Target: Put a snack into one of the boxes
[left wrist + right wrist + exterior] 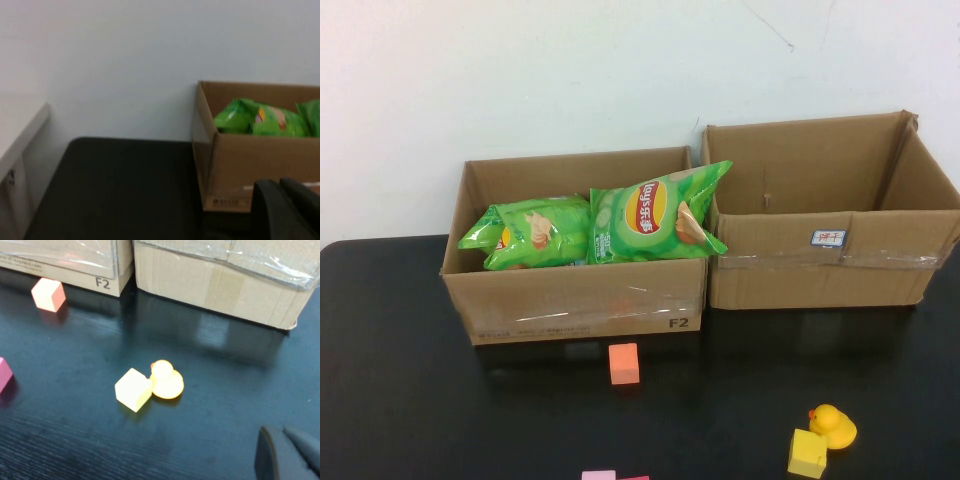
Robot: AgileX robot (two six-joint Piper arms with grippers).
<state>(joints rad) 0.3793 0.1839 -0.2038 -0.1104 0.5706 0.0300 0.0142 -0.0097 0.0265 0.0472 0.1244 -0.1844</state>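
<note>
Green snack bags (610,225) in left box (570,300) | left gripper (287,210) – closed | right gripper (287,455) – closed

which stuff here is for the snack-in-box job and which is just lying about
For the job: two green chip bags in the left box; right box; left gripper and right gripper, both shut, raised above the table.

Lying about: orange cube, yellow cube, rubber duck, pink block.

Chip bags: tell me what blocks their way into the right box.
Nothing visible does. Both chip bags sit in the left box; the right box beside it is open-topped. Left end effector and right end effector are shut, back from both boxes.
</note>
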